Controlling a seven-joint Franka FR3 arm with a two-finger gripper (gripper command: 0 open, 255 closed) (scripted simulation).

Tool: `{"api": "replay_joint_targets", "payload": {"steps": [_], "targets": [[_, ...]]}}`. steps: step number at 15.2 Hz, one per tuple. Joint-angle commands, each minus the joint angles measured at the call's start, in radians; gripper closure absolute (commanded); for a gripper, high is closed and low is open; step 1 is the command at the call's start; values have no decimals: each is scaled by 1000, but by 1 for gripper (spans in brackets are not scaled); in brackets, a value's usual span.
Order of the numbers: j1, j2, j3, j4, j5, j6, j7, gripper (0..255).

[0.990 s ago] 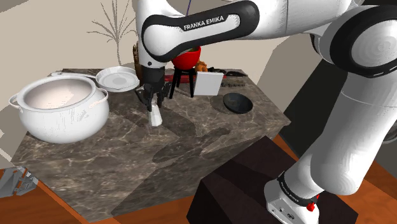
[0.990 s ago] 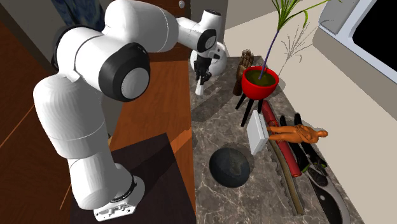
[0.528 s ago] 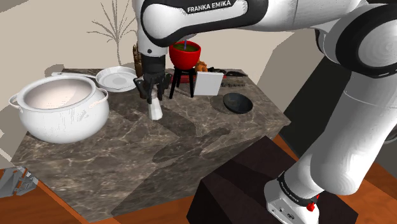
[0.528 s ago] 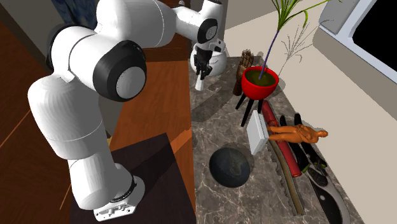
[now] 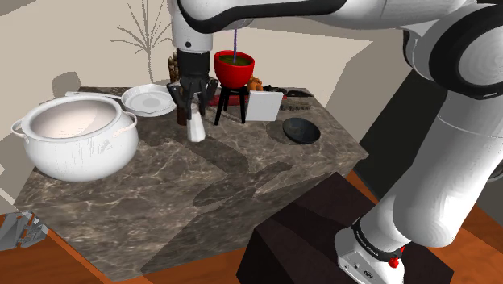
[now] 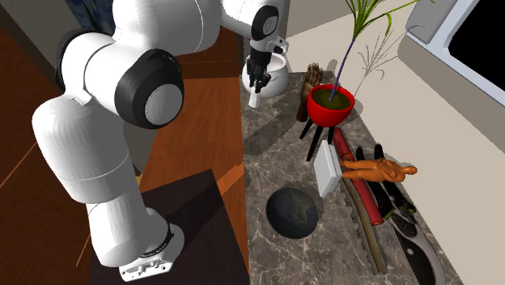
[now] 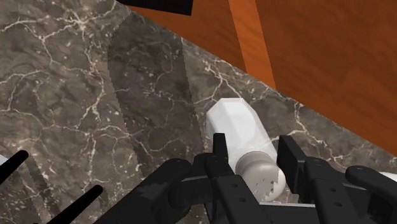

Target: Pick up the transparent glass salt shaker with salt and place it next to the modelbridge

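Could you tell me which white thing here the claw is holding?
The small salt shaker, clasped near its cap by the claw. The big pot, the frying pan and the flat upright box sit on the table, untouched.

Bright, even light in all three views — shadows hard-edged. Shoulder view: the arm (image 5: 451, 137) throws a broad, sharp-edged shadow over the marble tabletop (image 5: 242, 173), and the white pot (image 5: 81, 155) casts a grey patch on the wall (image 5: 40, 44) behind. Wrist view: a dim band crosses the marble, the salt shaker (image 7: 238, 127) reads flat white — everything crisp edge to edge, lines straight.
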Motion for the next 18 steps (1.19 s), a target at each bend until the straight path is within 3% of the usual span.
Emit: {"api": "replay_joint_targets", "payload": {"steps": [1, 10, 18], "targets": [[0, -4, 1, 22, 2, -26, 2, 255], [6, 1, 3, 138, -1, -137, 12, 255], [-125, -178, -66, -77, 57, -107, -189, 255]]}}
